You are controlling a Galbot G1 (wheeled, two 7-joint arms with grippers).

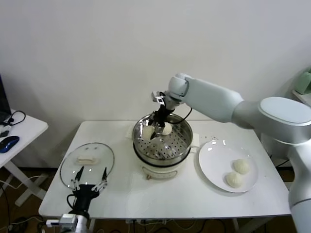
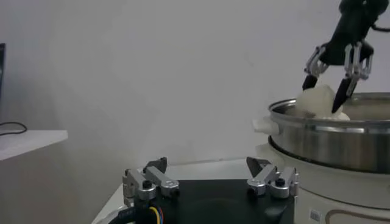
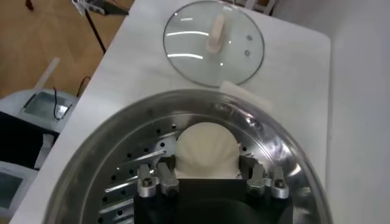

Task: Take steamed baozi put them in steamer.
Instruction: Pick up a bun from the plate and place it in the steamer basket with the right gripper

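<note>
The steamer (image 1: 171, 151) is a shiny steel pot with a perforated tray, standing mid-table. My right gripper (image 1: 156, 129) reaches down into it, shut on one cream-white steamed baozi (image 3: 206, 149) just above the tray (image 3: 131, 176). The left wrist view shows the same baozi (image 2: 320, 97) held between the right gripper's fingers at the steamer's rim (image 2: 329, 125). A second baozi (image 1: 167, 129) lies in the steamer beside it. Two more baozi (image 1: 241, 166) (image 1: 234, 179) lie on the white plate (image 1: 210, 158). My left gripper (image 1: 91, 180) waits open and empty at the table's front left.
The round glass lid (image 1: 87, 162) with its pale knob lies flat on the table left of the steamer, just beyond the left gripper. A side table (image 1: 22, 128) with a blue mouse stands at far left. The wall is close behind the steamer.
</note>
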